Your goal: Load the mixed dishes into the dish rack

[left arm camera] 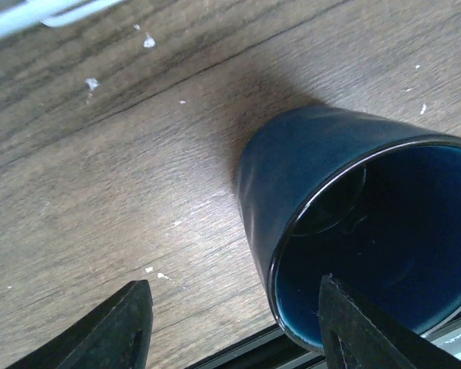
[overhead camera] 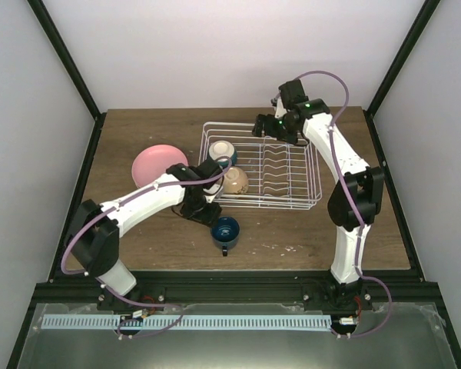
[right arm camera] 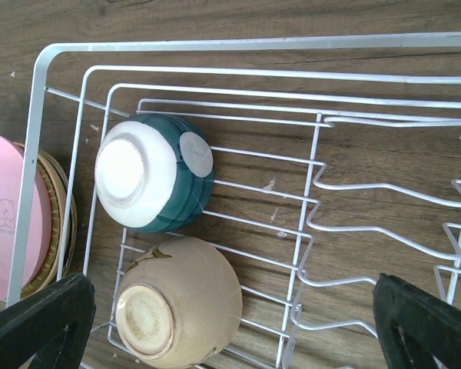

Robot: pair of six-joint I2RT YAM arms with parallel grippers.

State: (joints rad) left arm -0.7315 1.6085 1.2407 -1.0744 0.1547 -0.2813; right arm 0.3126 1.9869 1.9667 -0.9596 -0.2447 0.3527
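Left wrist, glossy blue mug (left arm camera: 292, 177), woodgrain tbl (left arm camera: 100, 192)

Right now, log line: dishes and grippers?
rack: blue bowl, tan bowl upside down inside | pink plate on tan plate, outside rack | mug on table | left gripper open by mug | right gripper open over rack
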